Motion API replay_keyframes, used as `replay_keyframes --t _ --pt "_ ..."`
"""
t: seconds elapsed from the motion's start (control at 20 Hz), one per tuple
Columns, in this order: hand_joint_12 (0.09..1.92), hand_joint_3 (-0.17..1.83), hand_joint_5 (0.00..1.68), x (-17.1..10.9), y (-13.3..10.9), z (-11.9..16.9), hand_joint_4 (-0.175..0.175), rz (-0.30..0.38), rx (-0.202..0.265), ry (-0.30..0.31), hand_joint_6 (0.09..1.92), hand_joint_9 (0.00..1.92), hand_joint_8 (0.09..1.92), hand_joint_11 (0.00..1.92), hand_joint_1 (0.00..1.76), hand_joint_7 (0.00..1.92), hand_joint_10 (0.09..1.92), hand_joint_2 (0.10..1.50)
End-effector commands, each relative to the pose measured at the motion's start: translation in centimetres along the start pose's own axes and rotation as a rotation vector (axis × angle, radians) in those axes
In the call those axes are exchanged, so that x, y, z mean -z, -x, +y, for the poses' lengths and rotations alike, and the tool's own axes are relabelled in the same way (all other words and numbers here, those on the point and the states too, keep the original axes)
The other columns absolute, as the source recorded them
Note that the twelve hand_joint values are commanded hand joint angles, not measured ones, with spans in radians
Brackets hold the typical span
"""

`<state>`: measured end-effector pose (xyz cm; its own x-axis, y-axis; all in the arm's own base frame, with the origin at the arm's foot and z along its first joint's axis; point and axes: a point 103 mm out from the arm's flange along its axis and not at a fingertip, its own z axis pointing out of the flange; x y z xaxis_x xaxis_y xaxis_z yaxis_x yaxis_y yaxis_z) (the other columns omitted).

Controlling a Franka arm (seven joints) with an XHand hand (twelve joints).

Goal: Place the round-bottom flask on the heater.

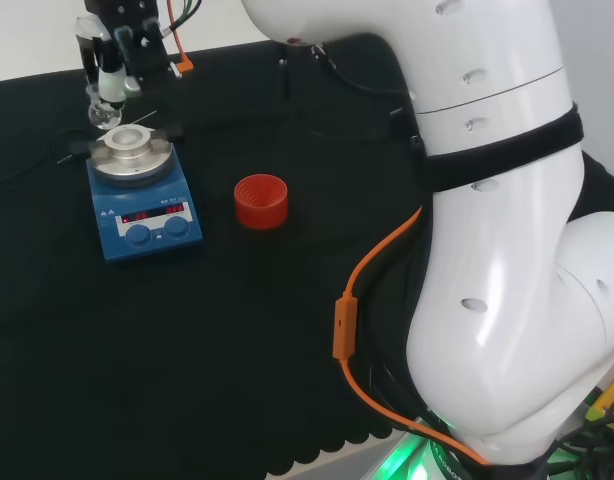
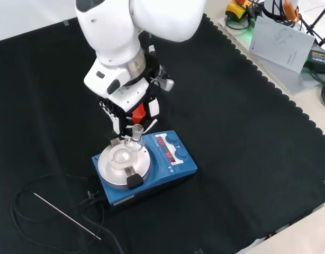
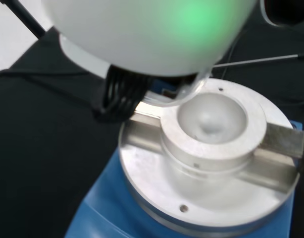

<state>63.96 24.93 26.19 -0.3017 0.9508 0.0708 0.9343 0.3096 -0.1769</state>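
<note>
Hand [image 2: 132, 108] pinching the flask [image 2: 134, 142] by its neck, bulb hovering just off the heater [image 2: 146, 166] bowl's rim — next, centre it and lower.

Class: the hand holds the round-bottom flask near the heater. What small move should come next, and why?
Probably a short shift to centre the flask over the heater's bowl, then lower. The hand holds it beside the metal block's rim, and the bowl is empty.
</note>
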Motion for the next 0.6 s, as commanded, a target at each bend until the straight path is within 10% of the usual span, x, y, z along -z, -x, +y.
replay_keyframes --t 0.05,0.6 --pt "0.80 1.15 1.30 -1.05 1.91 0.79 -0.175 -0.002 -0.016 -0.005 0.76 1.75 0.58 1.63 1.34 1.55 0.29 0.34" --pt "0.80 1.15 1.30 -0.94 2.89 1.64 -0.175 -0.007 -0.019 0.002 0.76 1.75 0.58 1.62 1.34 1.55 0.29 0.34"
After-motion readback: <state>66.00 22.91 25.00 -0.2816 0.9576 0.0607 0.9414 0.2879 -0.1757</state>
